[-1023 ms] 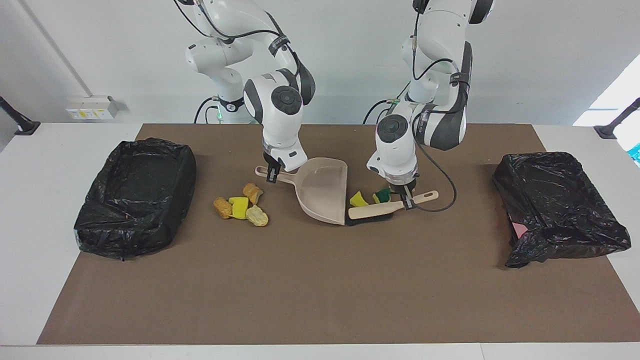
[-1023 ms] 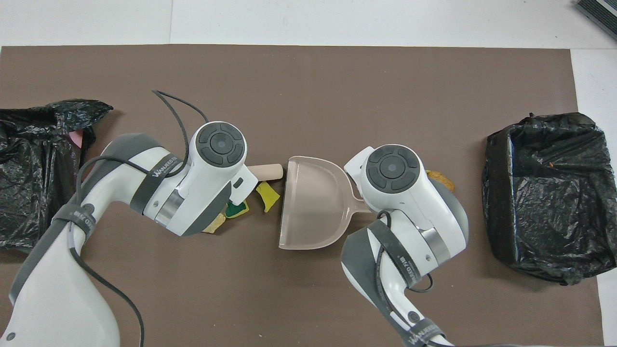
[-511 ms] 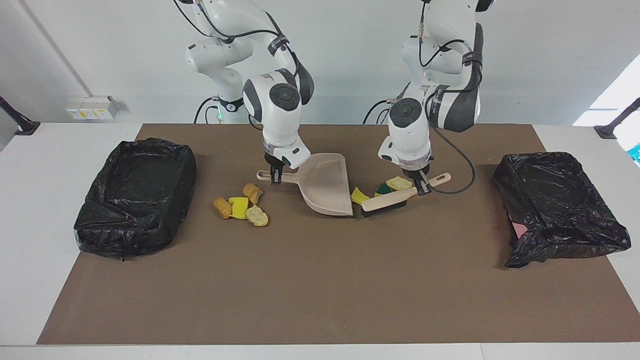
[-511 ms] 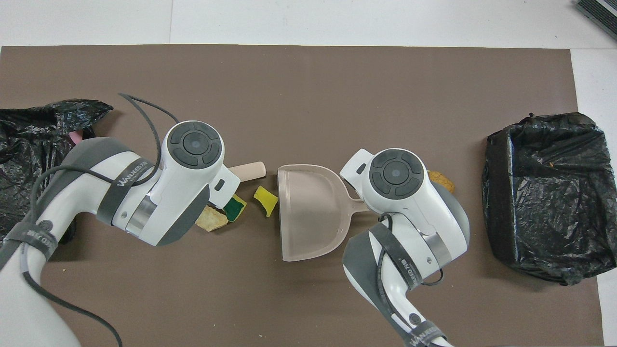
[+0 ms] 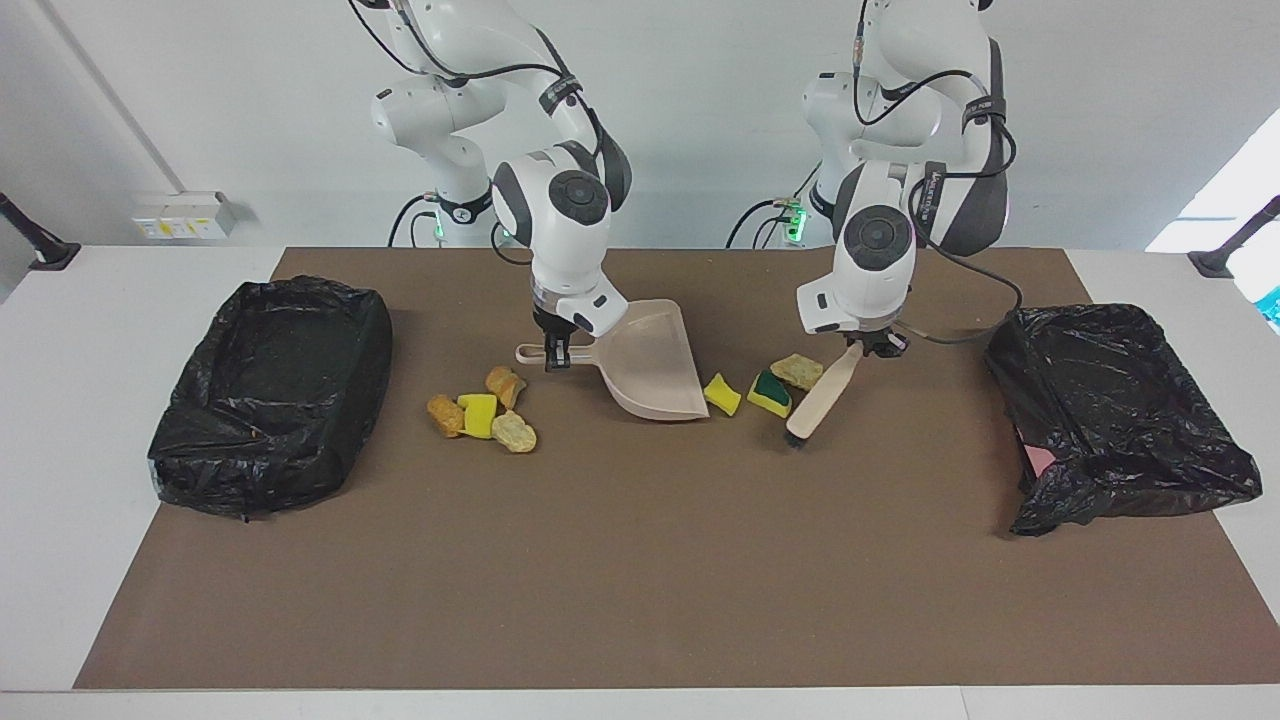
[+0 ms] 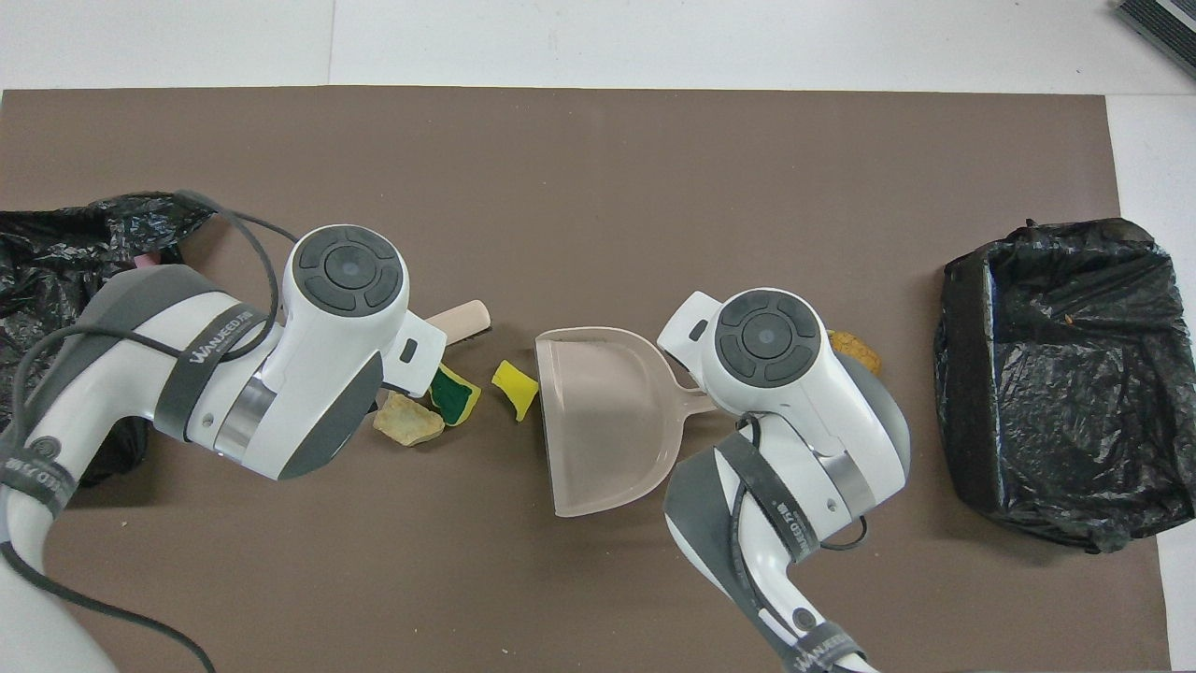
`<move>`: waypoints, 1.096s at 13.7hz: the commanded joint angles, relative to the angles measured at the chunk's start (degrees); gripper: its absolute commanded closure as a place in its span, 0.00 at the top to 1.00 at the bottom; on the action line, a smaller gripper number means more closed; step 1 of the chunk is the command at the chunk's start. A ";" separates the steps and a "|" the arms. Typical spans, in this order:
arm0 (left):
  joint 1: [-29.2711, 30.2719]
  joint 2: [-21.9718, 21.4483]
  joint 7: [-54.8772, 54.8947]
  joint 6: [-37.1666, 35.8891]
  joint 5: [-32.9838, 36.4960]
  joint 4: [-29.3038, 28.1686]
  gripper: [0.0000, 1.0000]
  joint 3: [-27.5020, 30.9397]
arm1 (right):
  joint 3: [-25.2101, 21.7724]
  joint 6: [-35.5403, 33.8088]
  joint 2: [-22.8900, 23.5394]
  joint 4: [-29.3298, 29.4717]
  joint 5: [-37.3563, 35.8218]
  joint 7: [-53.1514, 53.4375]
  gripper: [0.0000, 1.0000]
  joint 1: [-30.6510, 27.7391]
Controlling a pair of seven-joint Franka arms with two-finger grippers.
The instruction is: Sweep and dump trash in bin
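Left tool grips the brush, trash at its 3 o'clock. Right tool clamps the dustpan handle.

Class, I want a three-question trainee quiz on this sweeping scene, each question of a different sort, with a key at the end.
1. True or false: the dustpan already holds scraps.
2. Which tool does the left gripper hold? A) the dustpan B) the hand brush C) a scrap
3. How many scraps lie between the hand brush and the dustpan's mouth?

Key
1. False: it is empty.
2. B; the right gripper holds the dustpan's handle.
3. Three: a yellow sponge piece, a green-faced sponge piece and a tan lump.
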 commanded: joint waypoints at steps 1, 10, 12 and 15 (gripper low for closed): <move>3.72 -5.94 -10.64 0.77 -1.02 -8.03 0.00 -0.32 | 0.14 2.04 -0.09 -1.50 -1.26 2.03 0.00 0.24; -3.27 -9.29 -26.39 17.62 -12.45 -18.85 0.00 -0.67 | 0.23 2.39 -3.08 -7.48 -0.29 11.71 0.00 -0.20; -6.27 -9.11 -27.55 19.48 -16.20 -18.85 0.00 -0.76 | 0.23 2.39 -3.08 -7.57 -0.29 11.62 0.00 -0.28; -13.12 -9.37 -27.90 22.30 -20.70 -18.85 0.00 -0.76 | 0.14 2.30 -3.08 -7.57 -0.29 12.15 0.00 -0.37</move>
